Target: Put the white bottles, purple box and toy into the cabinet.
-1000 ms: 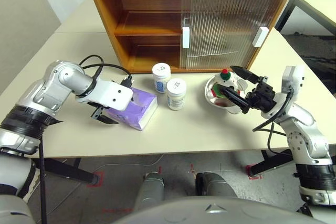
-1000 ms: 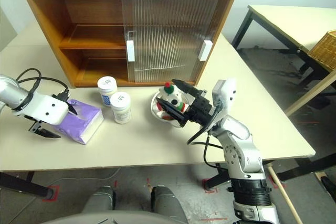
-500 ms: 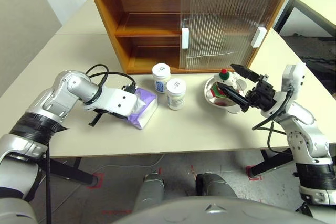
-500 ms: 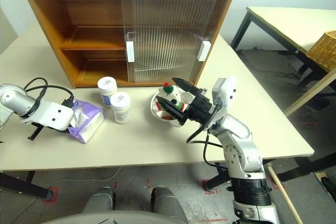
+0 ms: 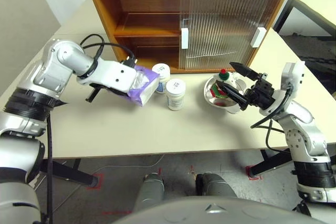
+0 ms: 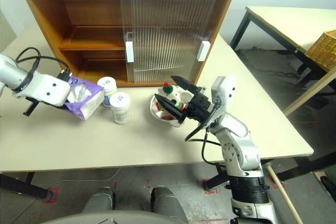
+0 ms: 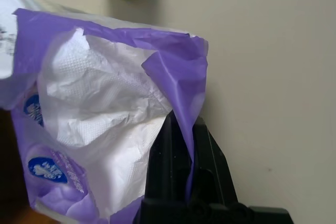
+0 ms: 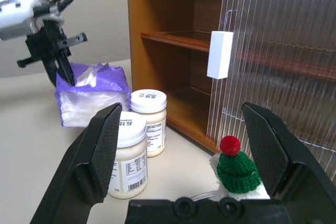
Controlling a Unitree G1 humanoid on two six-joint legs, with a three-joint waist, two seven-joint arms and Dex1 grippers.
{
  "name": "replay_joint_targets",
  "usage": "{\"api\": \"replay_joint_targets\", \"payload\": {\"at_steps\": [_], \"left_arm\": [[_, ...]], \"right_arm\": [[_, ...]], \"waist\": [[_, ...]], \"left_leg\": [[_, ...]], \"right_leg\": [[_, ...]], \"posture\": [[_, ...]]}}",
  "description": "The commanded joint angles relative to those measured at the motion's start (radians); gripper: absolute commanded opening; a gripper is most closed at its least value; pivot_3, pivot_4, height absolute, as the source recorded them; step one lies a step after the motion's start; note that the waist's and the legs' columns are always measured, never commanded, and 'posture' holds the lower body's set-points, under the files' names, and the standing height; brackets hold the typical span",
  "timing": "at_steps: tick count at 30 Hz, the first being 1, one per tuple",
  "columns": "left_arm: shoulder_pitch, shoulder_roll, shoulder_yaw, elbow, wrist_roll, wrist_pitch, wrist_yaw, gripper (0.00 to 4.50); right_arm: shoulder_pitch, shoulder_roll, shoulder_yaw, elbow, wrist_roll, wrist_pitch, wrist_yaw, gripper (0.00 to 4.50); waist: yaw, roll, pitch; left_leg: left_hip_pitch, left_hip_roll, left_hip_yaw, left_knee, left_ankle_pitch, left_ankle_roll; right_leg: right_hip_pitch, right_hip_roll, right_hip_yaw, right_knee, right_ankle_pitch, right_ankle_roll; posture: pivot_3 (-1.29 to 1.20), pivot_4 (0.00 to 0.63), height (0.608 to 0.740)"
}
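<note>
The left gripper (image 7: pixel 186 182) is clenched on the top film of the soft lavender tissue pack (image 5: pixel 140 83) — the purple box — which hangs tilted from its black fingers, clear of the cream tabletop (image 5: pixel 173 129), white tissue bulging at the torn slit. The pack sits at the left of the scene, just left of the two small squat white plastic jars with screw caps (image 5: pixel 176 93), and in front of the open left half of the wide wooden two-shelf cabinet (image 5: pixel 147 19) at the far side. The farther jar (image 5: pixel 161 75) is partly hidden behind the pack; the nearer one stands free beside it. To the right, the small plush white bear with a green hat and red pompom (image 8: pixel 235 174) rests in a shiny steel bowl (image 5: pixel 214 96) — the right gripper (image 5: pixel 237 84) hovers over it from the right, fingers spread wide and grasping nothing. The cabinet's ribbed translucent sliding doors (image 5: pixel 223 22) cover its right half.
</note>
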Motion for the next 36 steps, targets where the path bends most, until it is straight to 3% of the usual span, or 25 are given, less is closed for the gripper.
{"api": "replay_joint_targets", "payload": {"at_steps": [1,6,13,28,36], "left_arm": [[-0.063,0.045,-0.056,-0.070,-0.097,0.117,-0.011,0.02],[-0.191,0.114,-0.158,-0.163,-0.273,0.318,-0.011,0.02],[-0.350,0.120,-0.270,-0.076,-0.292,0.357,-0.011,0.02],[-0.614,-0.155,-0.284,0.459,-0.055,0.171,-0.011,0.02],[-0.708,-0.308,-0.216,0.757,0.100,0.083,0.047,0.02]], "right_arm": [[-0.010,0.003,0.008,0.007,-0.011,-0.006,0.003,4.50],[-0.015,0.018,0.017,0.013,-0.022,-0.011,-0.003,4.50],[-0.018,0.030,0.023,0.018,-0.031,-0.017,-0.007,4.50],[-0.020,0.036,0.018,0.037,-0.036,-0.031,0.001,4.50],[-0.014,0.048,0.020,0.029,-0.041,-0.035,-0.009,4.50]], "waist": [[0.000,0.000,0.000],[0.001,-0.001,0.000],[0.001,0.000,-0.001],[0.008,0.000,-0.001],[0.015,-0.002,-0.001]], "left_leg": [[0.000,0.000,0.000,0.000,0.000,0.000],[0.000,-0.001,0.003,0.002,0.000,0.000],[0.001,-0.001,0.002,0.002,0.000,0.000],[-0.003,-0.001,-0.002,0.007,0.000,0.000],[-0.006,-0.002,-0.001,0.011,0.000,0.001]], "right_leg": [[0.000,0.000,0.000,0.000,0.000,0.000],[0.000,0.001,-0.005,0.000,0.000,0.001],[0.002,0.000,-0.004,0.000,0.000,0.001],[0.002,0.000,0.002,-0.002,-0.001,0.004],[0.002,-0.001,0.002,-0.004,0.000,0.008]], "posture": [[0.10,0.044,0.740],[0.10,0.043,0.740],[0.10,0.040,0.740],[0.09,0.042,0.740],[0.08,0.043,0.740]]}}
